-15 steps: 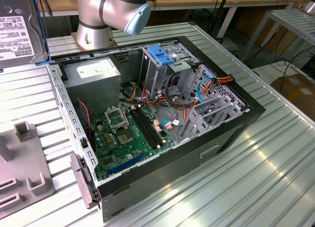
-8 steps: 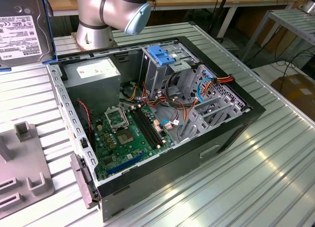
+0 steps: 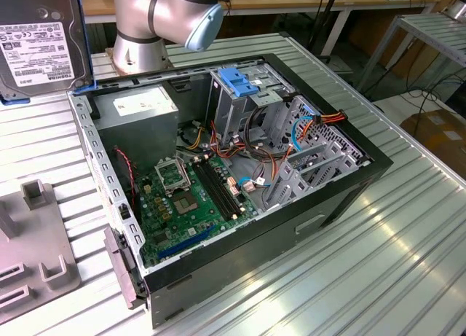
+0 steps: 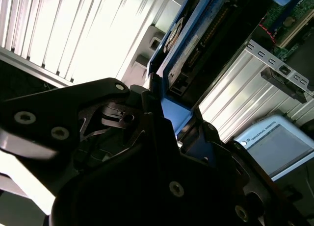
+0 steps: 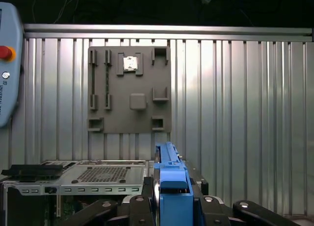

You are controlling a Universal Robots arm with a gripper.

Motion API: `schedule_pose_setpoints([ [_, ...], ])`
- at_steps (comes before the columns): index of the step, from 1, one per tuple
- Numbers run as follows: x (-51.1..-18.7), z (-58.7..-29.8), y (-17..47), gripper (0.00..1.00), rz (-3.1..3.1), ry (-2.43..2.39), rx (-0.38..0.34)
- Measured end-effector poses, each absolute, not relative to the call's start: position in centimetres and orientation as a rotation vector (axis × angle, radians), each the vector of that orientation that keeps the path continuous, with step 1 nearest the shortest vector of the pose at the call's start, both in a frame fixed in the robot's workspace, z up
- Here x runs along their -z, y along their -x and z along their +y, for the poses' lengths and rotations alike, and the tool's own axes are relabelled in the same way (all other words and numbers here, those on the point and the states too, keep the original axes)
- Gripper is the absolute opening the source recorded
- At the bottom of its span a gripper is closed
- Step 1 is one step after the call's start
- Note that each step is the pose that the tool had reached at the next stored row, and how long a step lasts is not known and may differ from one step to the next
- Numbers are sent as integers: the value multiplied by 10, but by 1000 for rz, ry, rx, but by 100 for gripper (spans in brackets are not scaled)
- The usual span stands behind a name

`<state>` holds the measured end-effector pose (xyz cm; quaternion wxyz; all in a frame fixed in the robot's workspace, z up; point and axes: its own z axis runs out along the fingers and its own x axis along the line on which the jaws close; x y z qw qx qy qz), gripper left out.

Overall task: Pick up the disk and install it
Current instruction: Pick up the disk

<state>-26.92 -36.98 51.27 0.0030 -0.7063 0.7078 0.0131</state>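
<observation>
The black gripper [image 4: 169, 117] clamps the flat grey-metal disk [image 4: 194, 42] by its blue plastic carrier frame, seen edge-on, with the ribbed silver metal table [image 4: 73, 30] behind it.

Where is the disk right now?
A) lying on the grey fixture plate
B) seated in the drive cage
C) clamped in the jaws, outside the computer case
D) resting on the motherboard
C: the first wrist view shows the gripper clamped on the disk by its blue frame.

Silver arm [image 3: 138, 22], blue joint cap [image 3: 205, 26], black end effector [image 5: 172, 199]
</observation>
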Motion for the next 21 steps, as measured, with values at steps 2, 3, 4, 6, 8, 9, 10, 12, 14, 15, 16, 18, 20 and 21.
schedule_pose_setpoints([
  [2,-513,-370,263,37,2219,2215,-41],
  [3,-512,-370,262,37,2219,2215,-41],
  [4,-512,-370,259,37,2219,2215,-41],
  [6,-512,-372,257,37,2219,2215,-41],
  [8,-512,-373,255,37,2219,2215,-41],
  [9,-511,-374,254,37,2219,2215,-41],
  [10,-511,-376,253,37,2219,2215,-41],
  [12,-511,-381,251,37,2219,2215,-41],
  [14,-511,-384,248,37,2219,2215,-41],
  [15,-511,-384,246,37,2219,2215,-41],
  [16,-510,-384,245,37,2219,2215,-41],
  [18,-510,-385,239,37,2219,2215,-41],
  [20,-509,-385,234,37,2219,2215,-41],
  [21,-509,-385,232,37,2219,2215,-41],
])
